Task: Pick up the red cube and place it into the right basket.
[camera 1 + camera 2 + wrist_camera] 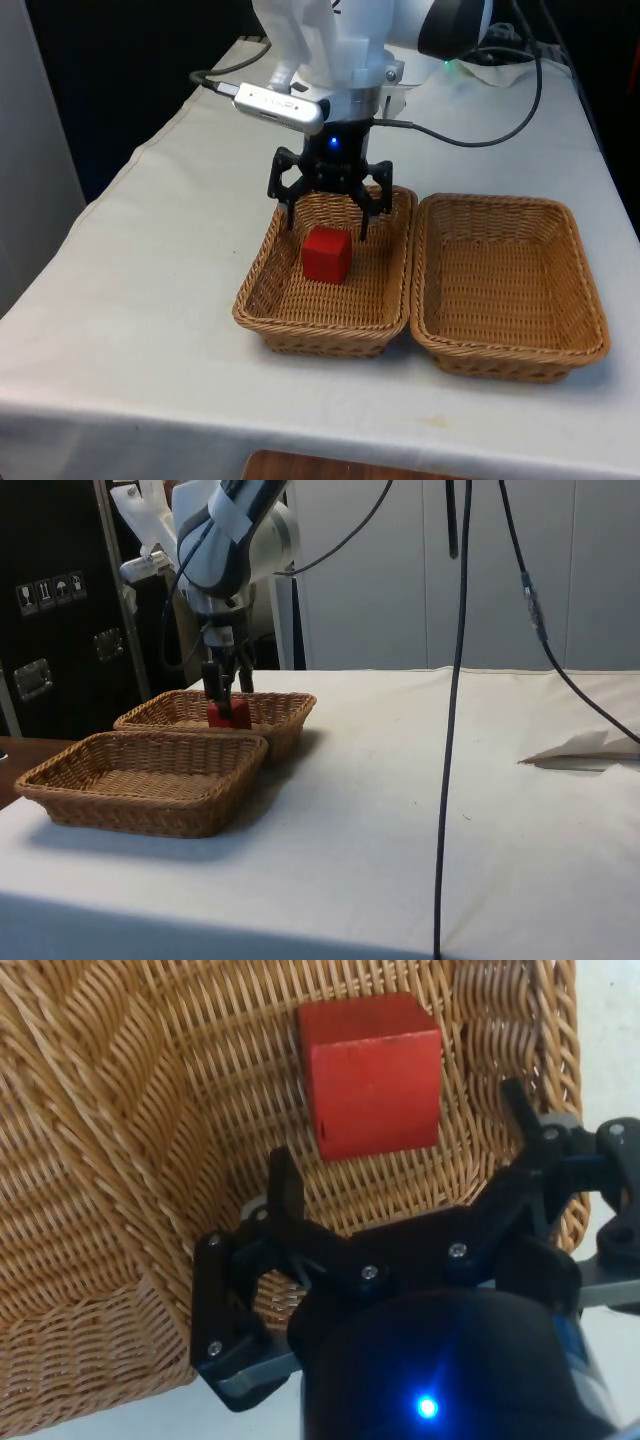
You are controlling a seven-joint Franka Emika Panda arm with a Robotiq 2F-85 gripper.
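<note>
Retreat step: your black two-finger end effector [326, 222] hangs wide open and empty above the small red cube [327, 255], which rests in the left woven wicker basket [262, 290]. Rise, stay open.

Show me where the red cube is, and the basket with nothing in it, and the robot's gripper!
red cube [327, 255], front view, on the middle of its near face.
empty basket [590, 300], front view, on its outer side wall.
gripper [328, 221], front view, midway between its open fingertips, just above the cube.
</note>
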